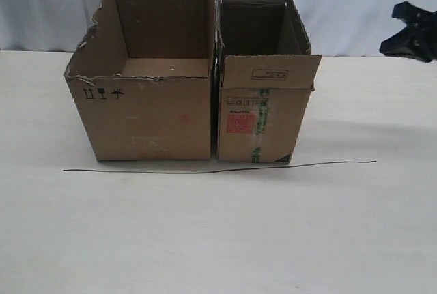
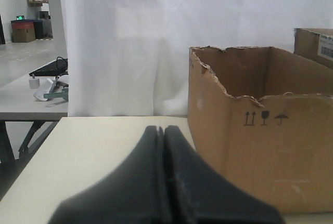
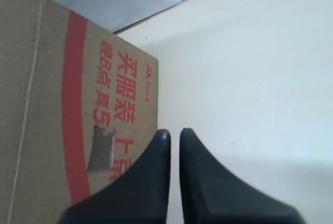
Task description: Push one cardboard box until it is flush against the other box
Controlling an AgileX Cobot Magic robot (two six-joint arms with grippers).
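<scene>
The narrow cardboard box (image 1: 263,113), with its red sticker and green-white tape, stands right of the other box (image 1: 147,120), the wider carton with a torn rim. Their sides meet or nearly meet, with only a thin dark seam between them. My right gripper (image 1: 410,31) hovers at the far right, well away from both. In the right wrist view the right gripper (image 3: 174,132) has a narrow slit between empty fingers, next to the cardboard box (image 3: 47,104) and its red lettering. My left gripper (image 2: 162,129) is shut and empty beside the other box (image 2: 260,151). It is out of the exterior view.
A thin black line (image 1: 218,169) runs across the white table (image 1: 218,239) just in front of both boxes. A white curtain (image 1: 355,1) hangs behind. A second table with a keyboard (image 2: 49,68) shows in the left wrist view.
</scene>
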